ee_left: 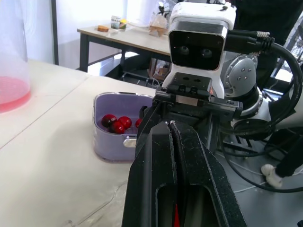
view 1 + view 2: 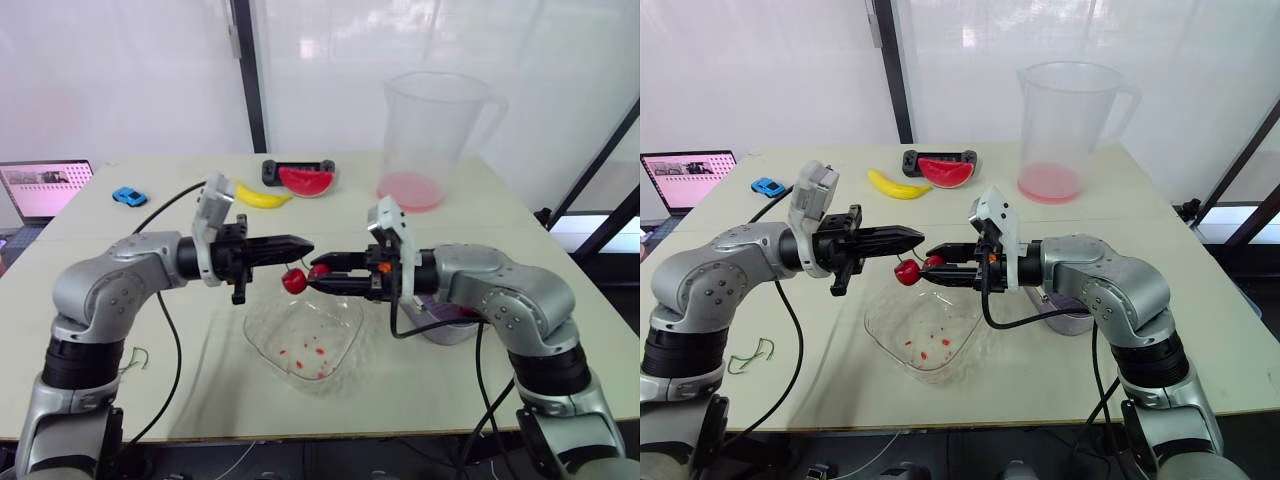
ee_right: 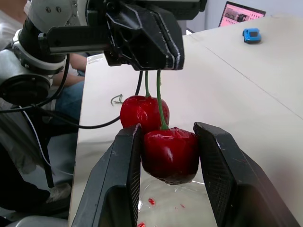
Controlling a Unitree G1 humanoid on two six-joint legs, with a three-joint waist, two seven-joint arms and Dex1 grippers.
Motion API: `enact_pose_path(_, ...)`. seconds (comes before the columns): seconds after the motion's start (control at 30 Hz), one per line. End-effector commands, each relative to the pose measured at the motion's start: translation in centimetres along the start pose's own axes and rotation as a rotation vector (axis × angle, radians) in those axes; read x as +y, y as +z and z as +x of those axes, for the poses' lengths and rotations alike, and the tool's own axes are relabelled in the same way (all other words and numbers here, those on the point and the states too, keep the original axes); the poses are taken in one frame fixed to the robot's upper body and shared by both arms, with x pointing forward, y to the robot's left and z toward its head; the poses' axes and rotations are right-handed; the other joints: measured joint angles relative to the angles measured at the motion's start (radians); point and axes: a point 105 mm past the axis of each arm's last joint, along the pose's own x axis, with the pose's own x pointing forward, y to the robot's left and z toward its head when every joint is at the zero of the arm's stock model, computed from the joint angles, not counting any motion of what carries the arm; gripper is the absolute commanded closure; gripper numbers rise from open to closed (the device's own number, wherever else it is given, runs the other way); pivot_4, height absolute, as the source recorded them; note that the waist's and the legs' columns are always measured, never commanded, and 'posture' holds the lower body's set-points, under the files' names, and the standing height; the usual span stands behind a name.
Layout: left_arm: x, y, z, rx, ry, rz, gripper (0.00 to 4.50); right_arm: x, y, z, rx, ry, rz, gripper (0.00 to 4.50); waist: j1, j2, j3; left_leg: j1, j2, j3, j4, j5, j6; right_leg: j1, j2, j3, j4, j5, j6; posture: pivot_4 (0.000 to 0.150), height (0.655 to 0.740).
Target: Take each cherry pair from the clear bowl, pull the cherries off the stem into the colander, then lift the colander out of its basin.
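Arms in shot now: left arm (image 2: 110, 285) and right arm (image 2: 505, 290), both in rounded silver-grey shells, split by black bands (image 2: 70, 362) at the joints, with small dark screws (image 1: 244, 71) dotted on the casings. A white boxy camera housing (image 2: 213, 200) on each wrist (two dark lenses on the right one's face). Black cables (image 2: 178, 345) looping off both forearms. Left gripper (image 2: 305, 243) and right gripper (image 2: 318, 272) matte black, long tapered fingers, an orange patch (image 2: 380, 266) at the right one's base
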Motion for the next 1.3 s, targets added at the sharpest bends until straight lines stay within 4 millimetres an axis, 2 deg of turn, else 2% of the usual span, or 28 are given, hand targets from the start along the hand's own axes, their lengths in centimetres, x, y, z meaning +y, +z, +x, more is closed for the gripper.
enact_pose_path(0.03, -0.4, 0.7, -0.1, -0.02, -0.012, 0.036, 4.5, 0.1, 0.9, -0.2, -0.017, 0.009, -0.052, 2.68, 0.0, 0.0, 0.0, 0.0, 0.0, 0.0, 0.0, 0.0, 0.0, 0.0, 0.0, 0.0, 0.0, 0.0, 0.0, 0.15, 0.74)
enact_pose_path(0.13, -0.4, 0.7, -0.1, -0.021, -0.011, 0.037, 4.5, 0.2, 1.0, -0.2, -0.02, 0.018, -0.044, 2.68, 0.0, 0.0, 0.0, 0.0, 0.0, 0.0, 0.0, 0.0, 0.0, 0.0, 0.0, 0.0, 0.0, 0.0, 0.0, 0.15, 0.74)
enact_pose_path(0.23, -0.4, 0.7, -0.1, -0.022, -0.012, 0.037, 4.5, 0.3, 1.1, -0.3, -0.034, 0.028, -0.016, 1.8, 0.0, 0.0, 0.0, 0.0, 0.0, 0.0, 0.0, 0.0, 0.0, 0.0, 0.0, 0.0, 0.0, 0.0, 0.0, 0.15, 0.74)
enact_pose_path(0.33, -0.4, 0.7, -0.1, -0.022, -0.012, 0.035, 4.5, 0.2, 1.3, -0.3, -0.033, 0.02, -0.037, 0.46, 0.0, 0.0, 0.0, 0.0, 0.0, 0.0, 0.0, 0.0, 0.0, 0.0, 0.0, 0.0, 0.0, 0.0, 0.0, 0.15, 0.74)
enact_pose_path(0.7, -0.4, 0.8, 0.0, -0.026, -0.01, 0.038, 4.5, 0.2, 0.9, 0.0, -0.026, 0.027, -0.027, 0.46, 0.0, 0.0, 0.0, 0.0, 0.0, 0.0, 0.0, 0.0, 0.0, 0.0, 0.0, 0.0, 0.0, 0.0, 0.0, 0.15, 0.74)
enact_pose_path(0.8, -0.4, 0.9, 0.1, -0.026, -0.011, 0.04, 4.5, 0.2, 0.8, 0.1, -0.023, 0.027, -0.024, 1.34, 0.0, 0.0, 0.0, 0.0, 0.0, 0.0, 0.0, 0.0, 0.0, 0.0, 0.0, 0.0, 0.0, 0.0, 0.0, 0.15, 0.74)
enact_pose_path(0.97, -0.4, 0.9, 0.1, -0.027, -0.011, 0.04, 4.5, 0.1, 0.6, 0.0, -0.014, 0.021, -0.026, 3.51, 0.0, 0.0, 0.0, 0.0, 0.0, 0.0, 0.0, 0.0, 0.0, 0.0, 0.0, 0.0, 0.0, 0.0, 0.0, 0.15, 0.74)
enact_pose_path(1.3, -0.4, 1.0, 0.1, -0.031, -0.013, 0.041, 4.5, 0.1, 0.2, -0.3, 0.014, 0.018, -0.024, 3.51, 0.001, 0.0, 0.0, 0.0, 0.0, 0.0, 0.0, 0.0, 0.0, 0.0, 0.0, 0.0, 0.0, 0.0, 0.0, 0.15, 0.74)
